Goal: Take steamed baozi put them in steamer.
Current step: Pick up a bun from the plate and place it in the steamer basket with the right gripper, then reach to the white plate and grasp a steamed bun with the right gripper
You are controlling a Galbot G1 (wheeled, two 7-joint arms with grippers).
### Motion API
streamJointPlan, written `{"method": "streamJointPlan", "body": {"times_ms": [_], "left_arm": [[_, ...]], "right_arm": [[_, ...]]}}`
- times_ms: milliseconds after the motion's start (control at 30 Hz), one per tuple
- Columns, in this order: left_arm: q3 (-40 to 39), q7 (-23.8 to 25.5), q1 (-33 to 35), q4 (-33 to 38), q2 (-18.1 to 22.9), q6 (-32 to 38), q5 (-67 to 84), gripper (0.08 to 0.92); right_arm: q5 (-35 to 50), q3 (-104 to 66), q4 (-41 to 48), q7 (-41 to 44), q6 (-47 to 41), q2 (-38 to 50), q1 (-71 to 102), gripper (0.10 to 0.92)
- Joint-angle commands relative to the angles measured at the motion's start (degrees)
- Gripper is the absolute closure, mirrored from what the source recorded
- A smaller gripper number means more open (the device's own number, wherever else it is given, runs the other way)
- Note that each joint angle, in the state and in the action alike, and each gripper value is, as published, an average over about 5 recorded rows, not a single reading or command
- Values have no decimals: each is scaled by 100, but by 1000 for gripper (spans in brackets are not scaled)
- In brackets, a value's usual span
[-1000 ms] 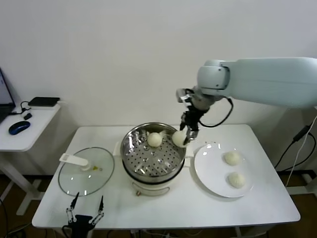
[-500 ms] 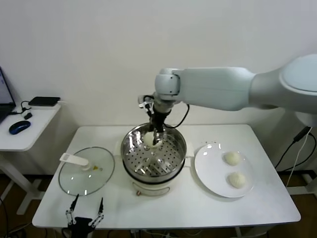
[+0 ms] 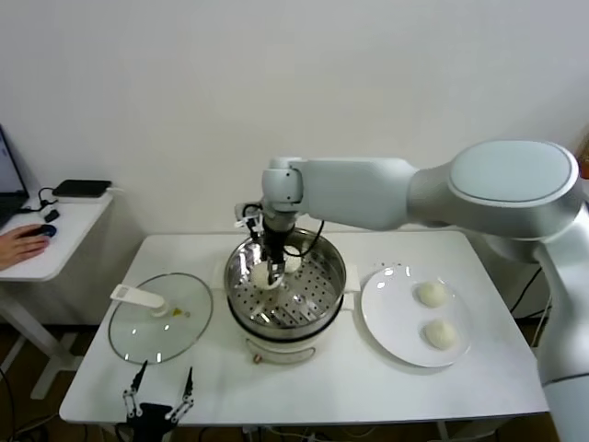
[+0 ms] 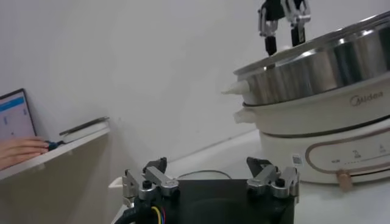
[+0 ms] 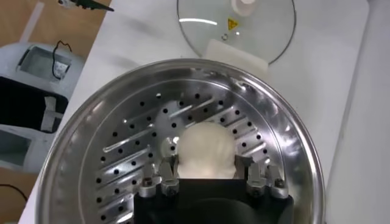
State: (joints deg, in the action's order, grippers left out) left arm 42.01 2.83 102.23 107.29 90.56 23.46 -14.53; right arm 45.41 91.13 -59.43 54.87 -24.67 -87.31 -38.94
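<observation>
The steel steamer (image 3: 317, 299) stands mid-table on its white base. My right gripper (image 3: 269, 265) reaches down into its back left part, shut on a white baozi (image 3: 265, 275) just above the perforated tray. In the right wrist view that baozi (image 5: 207, 148) sits between the fingers (image 5: 169, 170). A second baozi (image 3: 293, 264) lies in the steamer beside it, partly hidden by the gripper. Two baozi (image 3: 432, 294) (image 3: 441, 334) lie on the white plate (image 3: 391, 318). My left gripper (image 3: 158, 403) is parked, open and empty, at the table's front left; it also shows in the left wrist view (image 4: 210, 182).
The glass lid (image 3: 161, 322) with a white handle lies left of the steamer. A side desk (image 3: 46, 239) at the far left has a person's hand on a mouse. The steamer (image 4: 317, 67) rises to one side of the left gripper in the left wrist view.
My right gripper carried the baozi from the steamer's right rim across to its back left and lowered it inside. A hand has appeared at the mouse on the side desk.
</observation>
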Motion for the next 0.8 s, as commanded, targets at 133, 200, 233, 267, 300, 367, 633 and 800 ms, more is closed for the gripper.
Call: {"method": "streamJointPlan", "body": {"times_ms": [133, 200, 233, 267, 300, 367, 633, 800], "left_arm": [[7, -5, 5, 4, -12, 15, -1, 177], [2, -5, 7, 7, -8, 19, -4, 177], [1, -5, 8, 6, -7, 19, -5, 177], [3, -5, 11, 4, -6, 20, -6, 177], [7, -6, 14, 0, -7, 22, -7, 177], [17, -8, 20, -13, -9, 29, -9, 177], [3, -9, 23, -21, -2, 34, -45, 177], [-2, -9, 47, -7, -5, 42, -68, 177]], "right_arm": [[-243, -56, 337, -94, 3, -288, 265, 393], [-251, -85, 311, -135, -1, -248, 257, 376], [-242, -108, 272, -146, -11, -209, 237, 354], [-202, -127, 214, -147, -17, -157, 204, 333], [-131, -146, 136, -151, -25, -94, 146, 307], [92, -177, -71, -164, -49, 64, -32, 258], [585, 242, -1102, 256, 229, 1332, -1124, 203], [76, 959, -1380, 808, 977, 2425, -1624, 202]]}}
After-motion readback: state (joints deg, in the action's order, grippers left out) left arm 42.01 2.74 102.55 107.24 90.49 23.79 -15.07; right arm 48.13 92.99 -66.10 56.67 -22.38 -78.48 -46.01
